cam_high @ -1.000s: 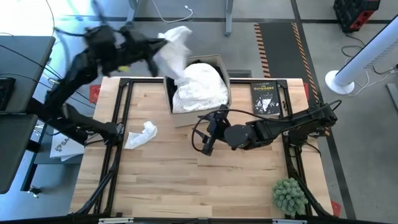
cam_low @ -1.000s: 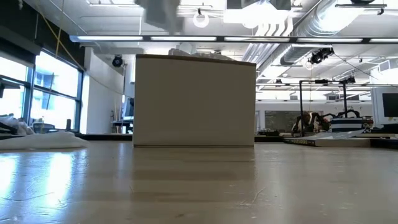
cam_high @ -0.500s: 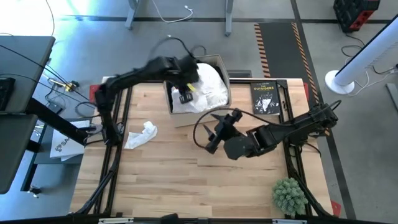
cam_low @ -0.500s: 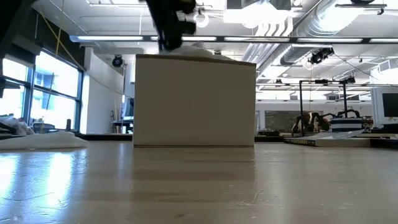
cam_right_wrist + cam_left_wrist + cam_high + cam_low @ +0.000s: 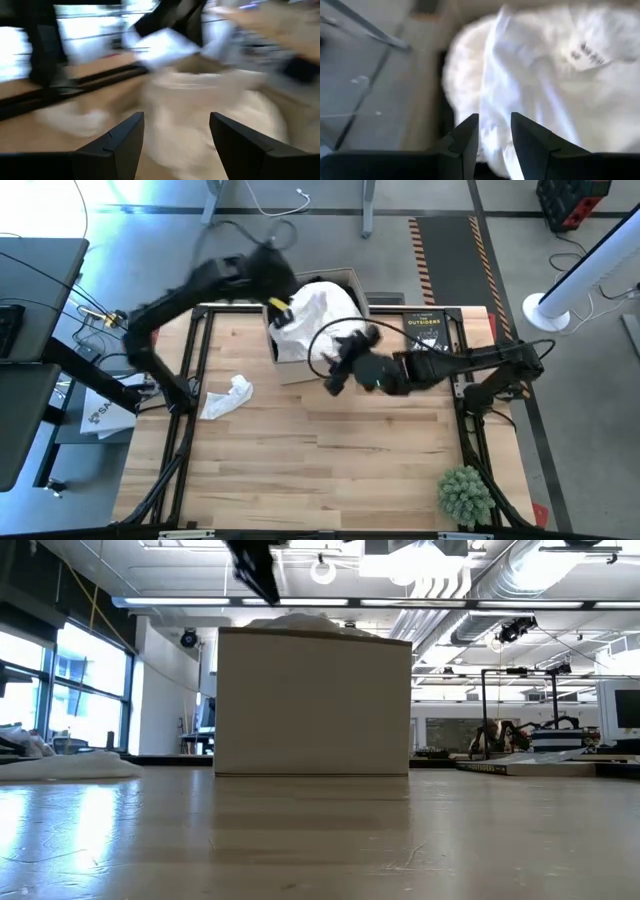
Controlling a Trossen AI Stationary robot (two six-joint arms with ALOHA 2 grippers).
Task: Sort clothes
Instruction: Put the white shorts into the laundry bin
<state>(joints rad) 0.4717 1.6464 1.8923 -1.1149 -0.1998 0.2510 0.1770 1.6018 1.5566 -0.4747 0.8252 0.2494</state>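
the black book (image 5: 425, 332) at the far right of the counter (image 5: 330, 470) reads "the outsiders" on its cover; nothing else is legible.

Wooden desk (image 5: 300, 470) with black frame rails along left and right sides. Open cardboard box (image 5: 352, 282) at desk's far middle edge; in low view its plain front wall (image 5: 313, 705) fills centre. Black paperback book (image 5: 427, 337) flat on desk just right of box, near far edge. Small green plant (image 5: 466, 496) at near right corner. White pedestal base (image 5: 553, 310) on floor beyond desk's right side. Striped floor tape (image 5: 428, 250) behind desk.
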